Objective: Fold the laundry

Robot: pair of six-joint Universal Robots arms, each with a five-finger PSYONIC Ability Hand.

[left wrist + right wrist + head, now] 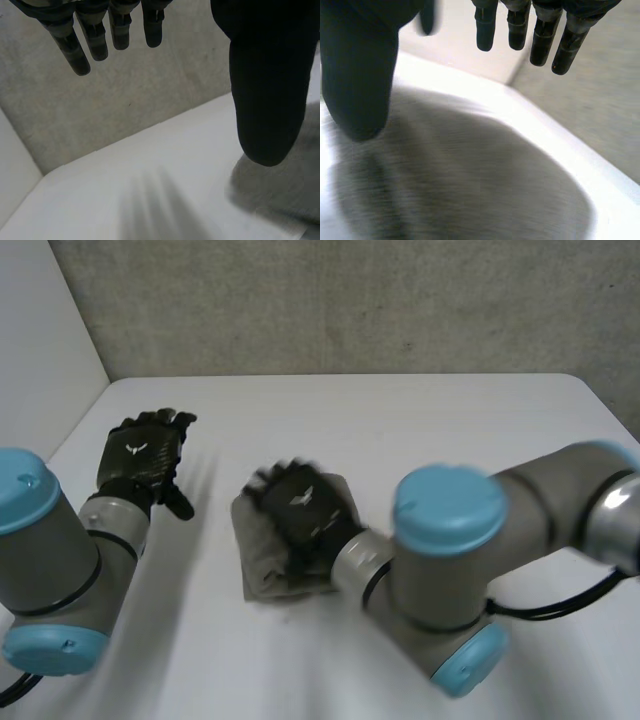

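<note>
A small grey cloth, folded into a compact square, lies in the middle of the white table. My right hand is over the top of it, palm down, and covers most of its upper face. In the right wrist view its fingers are straight and spread from the thumb, holding nothing. My left hand hovers over the table's left side, well apart from the cloth. Its fingers are straight too, and nothing is in it.
A grey wall runs along the table's far edge, and a white wall stands at the left. My right arm crosses the front right of the table. The table's right edge is in view.
</note>
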